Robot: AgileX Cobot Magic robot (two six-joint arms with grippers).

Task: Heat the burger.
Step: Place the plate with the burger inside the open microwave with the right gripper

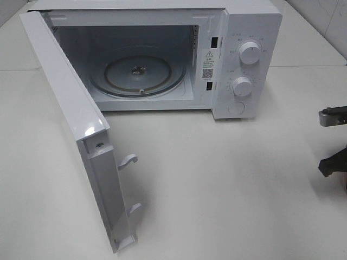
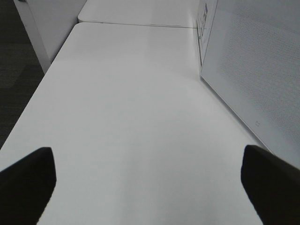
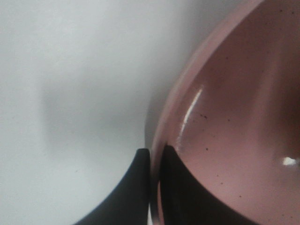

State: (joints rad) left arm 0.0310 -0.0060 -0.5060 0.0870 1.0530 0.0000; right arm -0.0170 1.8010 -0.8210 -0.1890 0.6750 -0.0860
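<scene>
Now, right gripper (image 3: 155, 152): jaws clamped tight on the rim of the plate (image 3: 234, 117). One black finger (image 3: 133, 192) sits on the outside, the other on the glossy inside, rim pinched btwn them. Plate is salmon-pink w/ tiny dark specks & light glints. Only part of it shows in the wrist view, w/ white bench (image 3: 70, 70) beside it. Can't tell if the plate rests on the bench or is lifted.

Burger: not seen in any view, so can't say where it is.

In the high view only bits of the right arm (image 1: 332, 116) poke in at the bench's right edge. Gripper & plate are outside that view.

Left gripper (image 2: 147, 154): jaws wide apart, bare bench showing btwn the two dark fingers (image 2: 28, 185). Near it stands the outer face of the door (image 2: 253, 70), white w/ a dotted mesh panel.

Microwave (image 1: 255, 32), white, sits at the bench's far edge. Its door is swung wide open twd the near-left corner, w/ two latch hooks (image 1: 128, 161) on its free edge. Inside, the glass turntable (image 1: 138, 73) is in plain sight. Control panel on the microwave's right side has two round knobs (image 1: 250, 52), one above the other.
</scene>
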